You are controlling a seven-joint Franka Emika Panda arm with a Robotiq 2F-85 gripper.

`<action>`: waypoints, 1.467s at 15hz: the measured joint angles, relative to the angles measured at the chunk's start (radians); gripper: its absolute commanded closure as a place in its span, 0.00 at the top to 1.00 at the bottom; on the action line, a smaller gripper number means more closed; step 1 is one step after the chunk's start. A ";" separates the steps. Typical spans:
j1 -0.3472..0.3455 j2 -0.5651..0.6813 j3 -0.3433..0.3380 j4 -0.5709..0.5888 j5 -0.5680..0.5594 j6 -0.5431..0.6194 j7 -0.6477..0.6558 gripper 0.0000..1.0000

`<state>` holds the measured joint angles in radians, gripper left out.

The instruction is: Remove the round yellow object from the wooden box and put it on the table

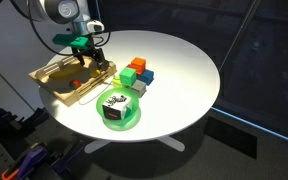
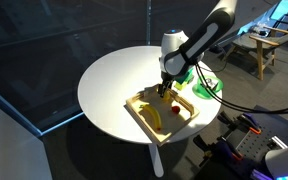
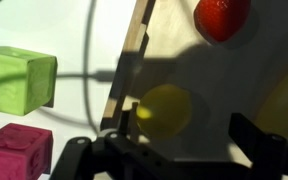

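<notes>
Black two-fingered gripper (image 3: 174, 142) hangs open, jaws straddling the small round yellow object (image 3: 166, 110), which lies inside the shallow light-wood box (image 3: 129, 70), near its rim, on the round white bench (image 1: 184, 70). Recommended: descend centred, close gently, lift clear of the rim. The object is rounded, with no long axis or heading discernible

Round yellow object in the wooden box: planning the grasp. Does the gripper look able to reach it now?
Probably yes. In the wrist view the open gripper hangs over the round yellow object, nothing covering it; the dark red piece lies apart in the light wooden box.
</notes>
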<state>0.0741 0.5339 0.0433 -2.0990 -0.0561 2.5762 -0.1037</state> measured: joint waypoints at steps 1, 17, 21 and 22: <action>0.000 0.006 0.000 0.007 0.000 0.000 0.000 1.00; 0.000 0.075 -0.011 0.059 0.000 -0.001 0.000 1.00; 0.000 0.081 -0.013 0.059 0.000 -0.001 0.000 0.67; 0.000 0.082 -0.013 0.060 0.000 -0.002 0.000 0.58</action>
<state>0.0740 0.6161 0.0300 -2.0394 -0.0562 2.5745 -0.1037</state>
